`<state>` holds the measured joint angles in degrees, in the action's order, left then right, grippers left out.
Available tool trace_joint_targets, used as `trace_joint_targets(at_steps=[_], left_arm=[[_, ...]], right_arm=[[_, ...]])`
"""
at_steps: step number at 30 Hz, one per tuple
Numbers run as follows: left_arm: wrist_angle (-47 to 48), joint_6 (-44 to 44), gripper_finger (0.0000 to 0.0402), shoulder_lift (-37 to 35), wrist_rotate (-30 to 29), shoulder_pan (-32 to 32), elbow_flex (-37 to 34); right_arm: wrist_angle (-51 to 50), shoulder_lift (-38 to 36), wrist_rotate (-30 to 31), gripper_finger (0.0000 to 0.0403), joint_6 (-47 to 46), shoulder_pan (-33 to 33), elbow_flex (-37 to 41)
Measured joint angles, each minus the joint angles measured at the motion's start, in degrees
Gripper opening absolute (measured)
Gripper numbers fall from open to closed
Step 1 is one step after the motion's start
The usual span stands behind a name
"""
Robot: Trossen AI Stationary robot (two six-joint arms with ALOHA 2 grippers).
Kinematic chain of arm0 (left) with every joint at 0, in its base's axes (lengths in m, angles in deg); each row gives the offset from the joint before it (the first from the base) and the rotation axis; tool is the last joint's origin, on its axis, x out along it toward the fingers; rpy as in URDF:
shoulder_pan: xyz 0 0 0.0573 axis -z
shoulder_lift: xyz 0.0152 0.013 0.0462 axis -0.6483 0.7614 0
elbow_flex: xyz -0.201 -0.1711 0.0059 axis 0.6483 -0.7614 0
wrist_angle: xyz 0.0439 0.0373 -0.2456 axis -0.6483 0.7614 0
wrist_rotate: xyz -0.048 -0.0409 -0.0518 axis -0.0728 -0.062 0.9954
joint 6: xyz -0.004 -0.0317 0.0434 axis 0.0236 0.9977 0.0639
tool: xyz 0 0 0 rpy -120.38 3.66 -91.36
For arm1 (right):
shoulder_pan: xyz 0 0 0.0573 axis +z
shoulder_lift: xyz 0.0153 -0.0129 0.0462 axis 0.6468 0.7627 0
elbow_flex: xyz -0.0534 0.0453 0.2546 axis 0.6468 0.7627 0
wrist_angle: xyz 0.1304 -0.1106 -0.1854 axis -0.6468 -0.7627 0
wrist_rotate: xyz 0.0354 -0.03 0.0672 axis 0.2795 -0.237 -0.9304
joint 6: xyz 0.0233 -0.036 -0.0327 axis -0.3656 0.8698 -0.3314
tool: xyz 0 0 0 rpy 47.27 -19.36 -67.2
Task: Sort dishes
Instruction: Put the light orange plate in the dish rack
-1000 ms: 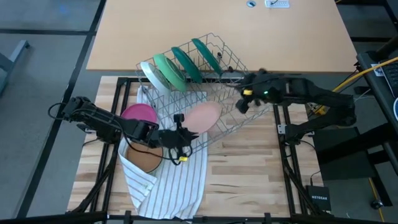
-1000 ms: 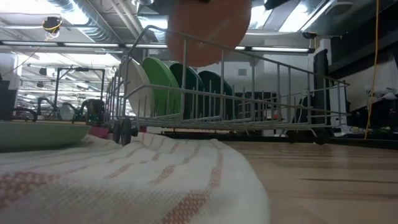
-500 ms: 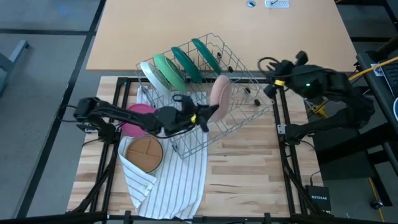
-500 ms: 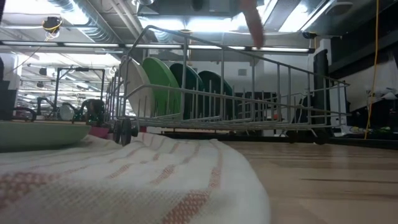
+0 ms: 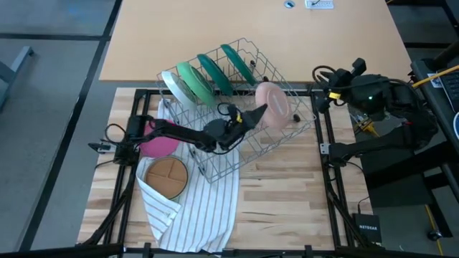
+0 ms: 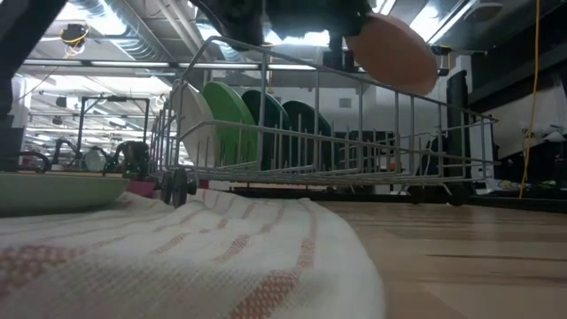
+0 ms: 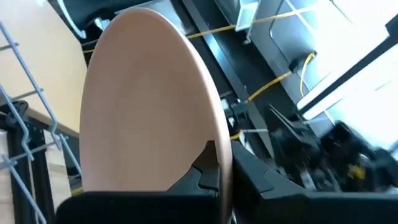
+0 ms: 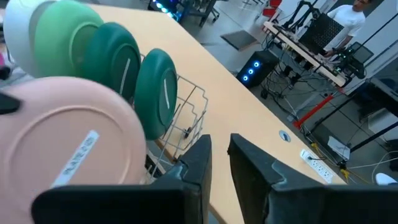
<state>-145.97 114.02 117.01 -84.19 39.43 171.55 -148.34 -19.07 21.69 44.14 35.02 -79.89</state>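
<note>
On the left of the table (image 5: 287, 186), the magenta dish (image 5: 159, 138) and brown dish (image 5: 167, 178) wait on the cloth (image 5: 193, 208). The left tool (image 5: 254, 115) grips the pink plate (image 5: 272, 107) by its rim, holding it tilted above the right end of the rack (image 5: 215, 161), beside the green plates (image 5: 204, 75) already standing there. I'd say the racking step is in hand; next it wants lowering into an open slot. The right tool (image 8: 214, 155), nearly closed and empty, waits off right.
</note>
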Motion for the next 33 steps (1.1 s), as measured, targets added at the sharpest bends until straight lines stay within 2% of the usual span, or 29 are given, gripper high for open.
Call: trace_joint_targets(at_steps=[5,10,15,21,33], left_arm=[[0.14,1.13,0.0003,3.63,-3.52,-1.55,4.30],[3.76,1.34,0.0004,3.74,-8.18,-2.24,4.69],[8.24,5.19,0.0004,3.74,-12.25,-2.22,4.69],[10.57,7.33,0.0003,3.81,-14.49,-2.32,4.62],[12.55,7.13,0.0003,3.81,-14.57,-2.81,5.84]], right_arm=[[-0.56,-0.07,0.00,0.0062,-0.08,0.00,1.38],[-0.80,0.04,-0.04,0.0062,-0.08,0.00,3.81],[-0.41,0.09,-0.02,0.0062,-0.08,0.00,5.91],[0.43,0.04,0.07,0.0062,-0.08,-0.02,6.29],[4.94,-0.58,0.63,0.0062,1.58,-0.02,6.25]])
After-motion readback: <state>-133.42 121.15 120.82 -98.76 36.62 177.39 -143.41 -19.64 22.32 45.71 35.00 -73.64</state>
